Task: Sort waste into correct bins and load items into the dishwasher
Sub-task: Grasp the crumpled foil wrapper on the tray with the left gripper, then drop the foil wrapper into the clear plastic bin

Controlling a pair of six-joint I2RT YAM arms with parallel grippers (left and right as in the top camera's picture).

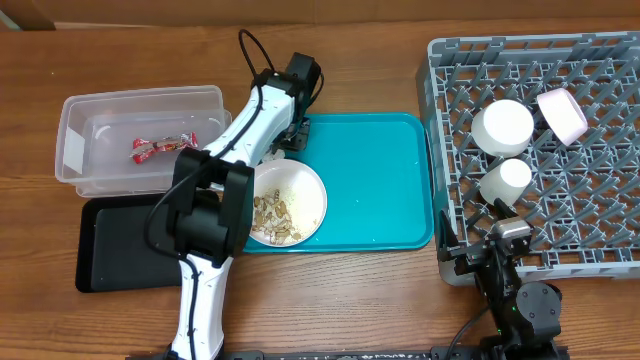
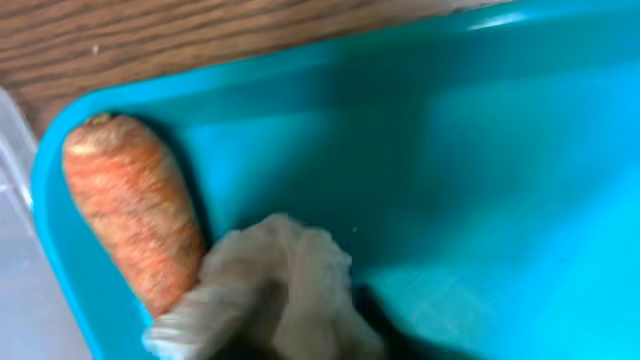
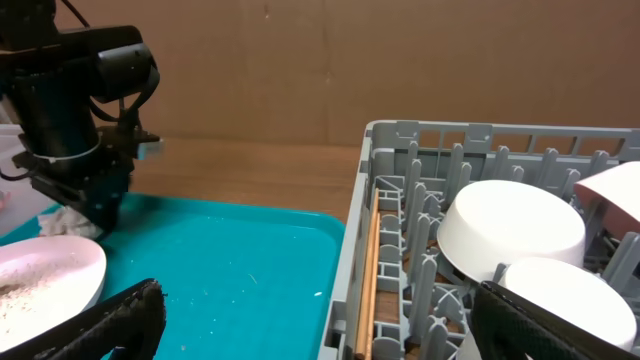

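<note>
Left gripper (image 1: 291, 136): down at the far-left corner of the teal tray (image 1: 372, 180), tips on the crumpled napkin (image 2: 270, 290). Its fingers are hidden in the overhead view, but it pinches the napkin.
Right gripper (image 3: 318, 300): fingers spread wide, nothing between them. It sits raised at the near-left corner of the dish rack (image 1: 590, 230).

Dish rack: right side of the table, just beside the teal tray.
- White bowl (image 1: 502, 127) in the far-middle part.
- White cup (image 1: 505, 180) just nearer than the bowl.
- A second, pink bowl (image 1: 562, 112) tilted, to the right of the first.
- Chopsticks (image 3: 368, 280) lie along the rack's left wall.

Black tray (image 1: 120, 250): near left, bare where visible.
Clear tub (image 1: 140, 170): far left, just beyond the black tray. The red wrapper (image 1: 160, 148) is inside.
White plate (image 1: 308, 195): near-left part of the teal tray. Beige food scraps (image 1: 272, 218) are on its near-left side, partly under the left arm.
Orange food piece (image 2: 130, 210): in the teal tray's far-left corner, the napkin against it.
</note>
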